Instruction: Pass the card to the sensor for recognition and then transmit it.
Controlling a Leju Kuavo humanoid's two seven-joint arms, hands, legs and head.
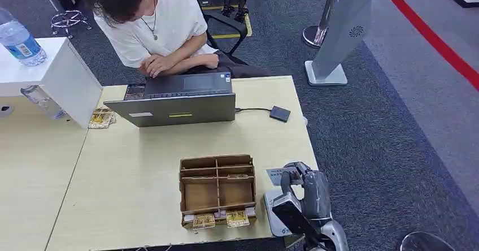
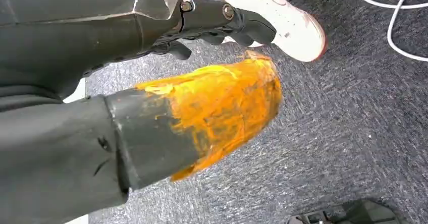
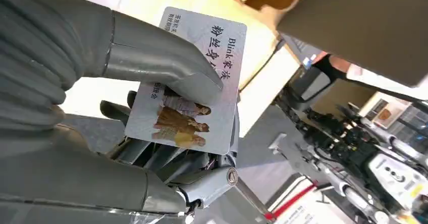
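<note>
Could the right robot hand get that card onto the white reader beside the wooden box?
Probably yes. The right robot hand already pinches the card and hovers above the white reader, with nothing visible between them.

Right arm comes in from below at the right edge of the head view, forearm raised, right hand (image 1: 298, 178) over the near right corner of the surface (image 1: 141, 172). The thumb (image 3: 166, 65) presses flat on the face of the card (image 3: 189, 82); the dark fingers (image 3: 151, 156) lie behind it, so the card is pinched between them.

Left arm hangs low, wrist camera looking down at the floor. Left hand (image 2: 222, 24) has its dark fingers curled in, with nothing seen in them.
</note>
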